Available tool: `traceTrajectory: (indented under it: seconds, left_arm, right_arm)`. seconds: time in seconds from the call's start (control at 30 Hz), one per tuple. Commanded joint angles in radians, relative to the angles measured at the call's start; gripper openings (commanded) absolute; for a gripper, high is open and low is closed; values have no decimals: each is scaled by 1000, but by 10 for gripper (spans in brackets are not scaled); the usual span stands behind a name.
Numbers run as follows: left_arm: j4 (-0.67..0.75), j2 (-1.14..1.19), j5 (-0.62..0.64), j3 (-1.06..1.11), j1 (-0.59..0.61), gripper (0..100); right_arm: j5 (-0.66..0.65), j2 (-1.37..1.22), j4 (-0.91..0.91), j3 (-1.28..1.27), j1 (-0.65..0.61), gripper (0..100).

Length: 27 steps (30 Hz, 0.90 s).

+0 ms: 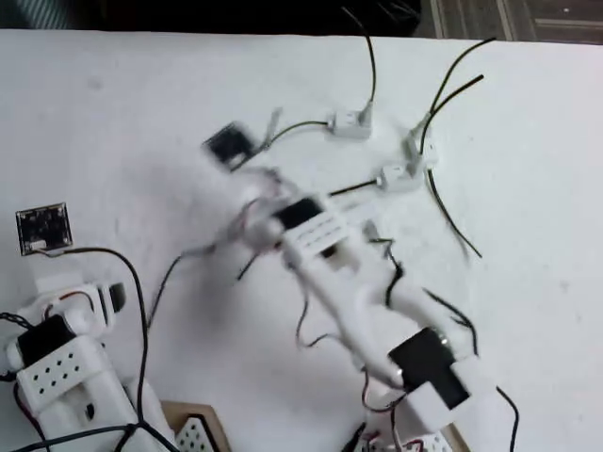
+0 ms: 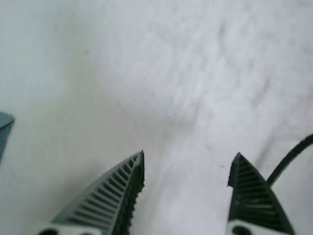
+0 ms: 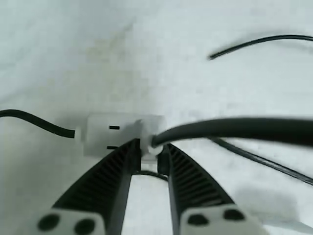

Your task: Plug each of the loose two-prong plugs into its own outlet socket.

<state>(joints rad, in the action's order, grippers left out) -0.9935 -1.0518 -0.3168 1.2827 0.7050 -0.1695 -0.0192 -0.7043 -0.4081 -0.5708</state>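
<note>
Ribbed black right fingers [image 3: 117, 169] pinch a small white plug [image 3: 154, 148] beside a boxy white two-slot socket [image 3: 105, 134]; left fingers [image 2: 117, 191] gape over matte tabletop [image 2: 171, 73].

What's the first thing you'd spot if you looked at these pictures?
The right hand pinching a white plug with a thick black cord, right beside a white socket with two slots. Next, the left hand hanging open above the white table.

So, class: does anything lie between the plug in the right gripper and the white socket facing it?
Nothing visible does. The plug, pinched in the right gripper, looks to sit right against the socket, by its two slots.
</note>
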Motion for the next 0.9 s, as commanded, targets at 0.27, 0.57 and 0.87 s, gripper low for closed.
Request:
traceTrajectory:
  seconds: [0.27, 0.57, 0.87]
  left_arm:
    - [17, -12, 9, -5, -8, 283]
    - [17, -12, 9, -5, -10, 286]
    - [81, -12, 11, 37, -59, 265]
  right_arm:
    - [-8, -8, 116, 92, 237, 77]
    - [2, 120, -8, 106, 266, 131]
    - [2, 622, -387, 101, 222, 19]
